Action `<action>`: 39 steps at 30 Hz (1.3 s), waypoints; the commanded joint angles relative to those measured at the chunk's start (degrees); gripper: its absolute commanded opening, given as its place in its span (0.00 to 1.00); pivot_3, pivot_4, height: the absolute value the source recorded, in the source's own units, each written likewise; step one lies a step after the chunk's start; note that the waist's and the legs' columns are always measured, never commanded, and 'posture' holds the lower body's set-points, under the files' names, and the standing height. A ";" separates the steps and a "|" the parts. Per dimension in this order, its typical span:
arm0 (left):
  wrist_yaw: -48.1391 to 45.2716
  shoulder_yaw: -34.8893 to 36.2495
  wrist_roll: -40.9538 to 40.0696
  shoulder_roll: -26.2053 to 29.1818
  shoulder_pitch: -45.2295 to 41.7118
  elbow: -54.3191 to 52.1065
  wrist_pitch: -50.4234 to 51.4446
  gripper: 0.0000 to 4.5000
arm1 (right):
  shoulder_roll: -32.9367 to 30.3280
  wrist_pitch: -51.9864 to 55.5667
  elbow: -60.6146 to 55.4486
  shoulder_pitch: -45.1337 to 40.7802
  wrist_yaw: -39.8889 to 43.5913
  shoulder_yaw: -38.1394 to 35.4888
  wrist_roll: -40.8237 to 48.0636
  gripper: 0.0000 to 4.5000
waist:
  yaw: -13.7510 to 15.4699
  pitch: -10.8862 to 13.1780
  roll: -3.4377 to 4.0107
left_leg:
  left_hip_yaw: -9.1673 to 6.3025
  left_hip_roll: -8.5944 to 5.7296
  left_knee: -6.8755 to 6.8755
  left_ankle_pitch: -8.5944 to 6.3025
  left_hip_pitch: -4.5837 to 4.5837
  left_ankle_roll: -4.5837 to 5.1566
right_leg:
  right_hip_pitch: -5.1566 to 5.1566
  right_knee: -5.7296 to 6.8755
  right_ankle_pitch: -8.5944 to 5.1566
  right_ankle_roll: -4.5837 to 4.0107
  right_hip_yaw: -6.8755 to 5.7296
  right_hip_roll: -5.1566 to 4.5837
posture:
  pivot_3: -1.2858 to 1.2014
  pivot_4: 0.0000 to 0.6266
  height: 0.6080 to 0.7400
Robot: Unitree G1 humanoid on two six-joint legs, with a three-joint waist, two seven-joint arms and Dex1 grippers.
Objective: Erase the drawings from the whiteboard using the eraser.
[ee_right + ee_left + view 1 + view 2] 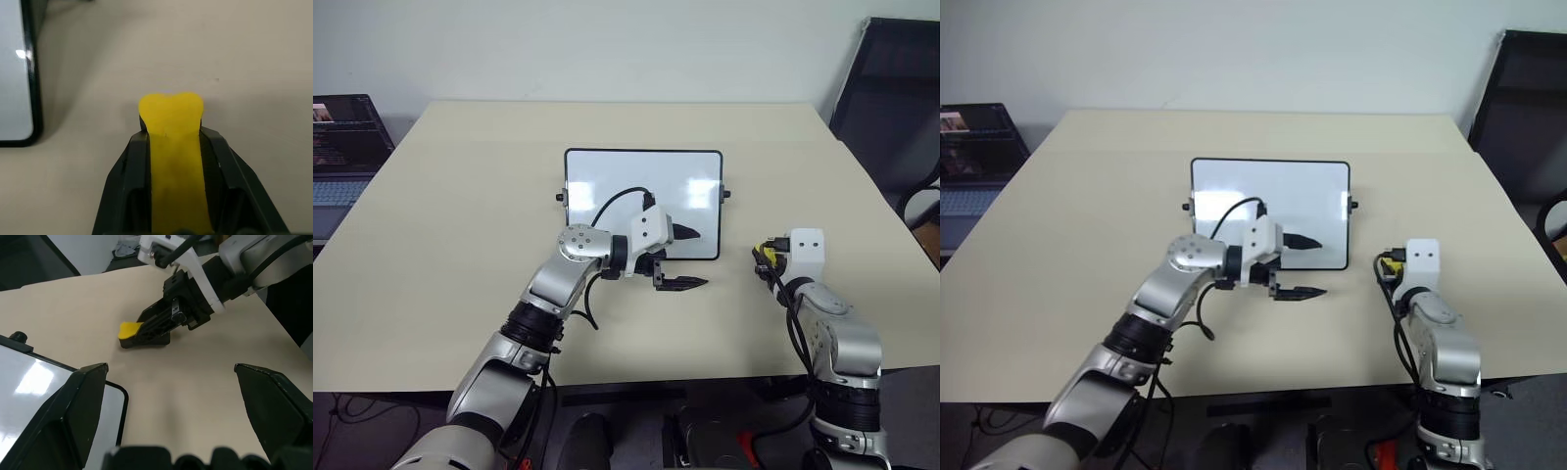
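glossy whiteboard [607,181] shows glare; matt beige table [460,196]; squashed soft yellow eraser [171,117].

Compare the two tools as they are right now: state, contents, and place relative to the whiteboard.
The left tool is open and holds nothing; the right tool is shut on the eraser. The left tool hangs over the near right corner of the whiteboard; the right tool sits off the board, over the bare table to its right. Both have two black fingers.
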 commanded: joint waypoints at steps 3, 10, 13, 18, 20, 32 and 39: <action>-0.19 -0.20 0.72 -0.92 -0.77 -0.79 -1.39 1.00 | -3.25 -4.18 2.13 -1.43 0.93 0.68 0.33 0.22 | 0.00 0.00 0.00 | -0.01 -0.03 0.01 0.00 0.00 0.00 | 0.00 0.00 0.00 0.01 -0.01 -0.02 | 0.52 0.24 1.00; 0.85 -0.24 1.54 -1.25 0.56 -1.68 -1.17 1.00 | -5.26 -6.34 4.16 -1.75 1.53 1.05 1.22 0.60 | -0.03 0.00 0.00 | -0.03 -0.05 0.01 0.00 0.00 0.00 | 0.00 0.01 -0.01 0.02 -0.01 -0.02 | 0.52 0.24 1.00; 1.84 0.32 1.62 -1.36 1.39 -2.32 -0.65 1.00 | -5.06 -7.24 4.91 -2.53 1.53 0.16 2.32 0.86 | -0.03 0.00 0.00 | -0.04 -0.05 0.01 0.00 0.00 0.00 | 0.00 0.01 -0.01 0.03 0.01 -0.03 | 0.52 0.24 1.00; 4.55 3.67 -0.37 -0.15 2.83 -5.32 3.16 1.00 | -5.76 -10.55 -0.45 -1.30 2.71 0.14 4.14 0.99 | -0.01 0.02 0.03 | -0.05 -0.05 0.01 0.00 -0.01 0.00 | 0.00 0.01 -0.01 0.03 -0.02 -0.04 | 0.52 0.24 1.00; 6.70 6.63 -1.38 1.67 5.07 -8.36 5.81 1.00 | -5.97 -10.02 -6.55 0.82 4.92 0.30 6.55 0.99 | -0.10 0.03 0.05 | -0.11 -0.03 0.00 0.00 -0.02 0.00 | 0.00 0.02 -0.01 0.03 0.01 -0.04 | 0.52 0.24 1.00; 39.33 26.27 2.58 -1.50 41.88 -40.94 14.64 1.00 | -1.46 -27.12 -23.75 27.56 4.83 10.73 4.90 0.99 | 0.01 -0.03 0.02 | -0.41 0.32 -0.04 -0.03 0.07 -0.02 | 0.11 -0.03 -0.08 0.05 0.05 -0.48 | 0.52 0.24 1.00; 51.34 30.10 8.59 -3.85 44.67 -40.19 13.46 1.00 | 0.84 -41.00 -17.76 33.19 7.01 6.69 8.32 0.99 | 0.55 -0.05 -0.07 | -0.34 0.31 0.07 0.11 0.22 0.12 | 0.20 0.00 -0.25 -0.27 0.07 -0.51 | 0.52 0.24 1.00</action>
